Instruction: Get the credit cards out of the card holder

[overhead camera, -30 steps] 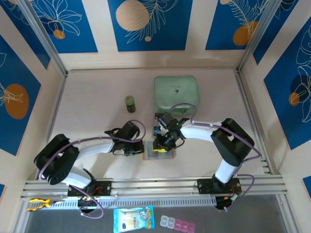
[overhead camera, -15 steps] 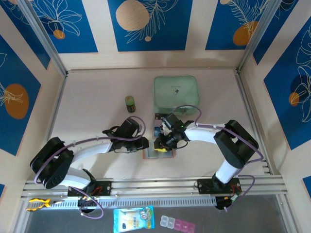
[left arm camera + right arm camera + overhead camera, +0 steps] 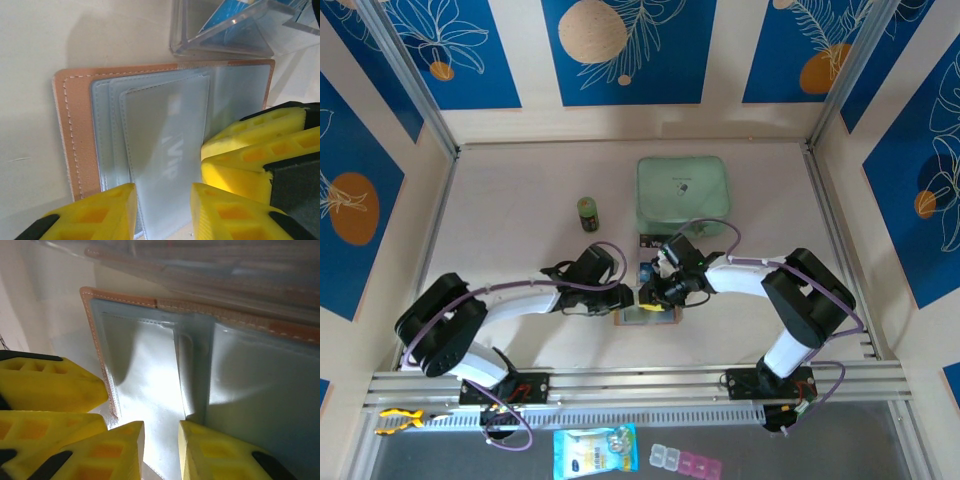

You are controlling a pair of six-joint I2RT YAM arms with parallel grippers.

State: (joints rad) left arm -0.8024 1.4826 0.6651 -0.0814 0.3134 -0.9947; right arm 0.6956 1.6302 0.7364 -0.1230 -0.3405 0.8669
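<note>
You are at the pulling-out step. The card holder [image 3: 75,125] lies spread open on the table [image 3: 520,220], pockets facing up, and both arms meet right over it.

Your left pincer [image 3: 162,215] sits at the holder's pocket-mouth edge. Its jaws are apart, with the lip of the top frosted pocket lying in the gap, and it clamps nothing. Your right pincer [image 3: 161,452] hangs over the holder's middle, close to the fold. Its jaws are only a little apart with bare pocket film showing between them, so I judge it grips nothing either. The two pincers stand just beside each other over the holder.

Through the holder's top pocket you can read pale lettering on a VIP card [image 3: 167,150], so that one is not yet out. I cannot tell whether the pockets layered under it, or those on the other leaf, hold anything. Just beyond the holder's far edge stands a clear plastic piece [image 3: 220,37] with a blue card [image 3: 227,17] showing in or behind it. Farther beyond the holder, the green case [image 3: 683,195] is shut and its contents are hidden.

For the next move, I would pin the holder flat with one pincer. Close the other on the card's edge alone and draw it straight along the pocket mouth. If you catch the film along with the card, the whole holder will probably drag.
</note>
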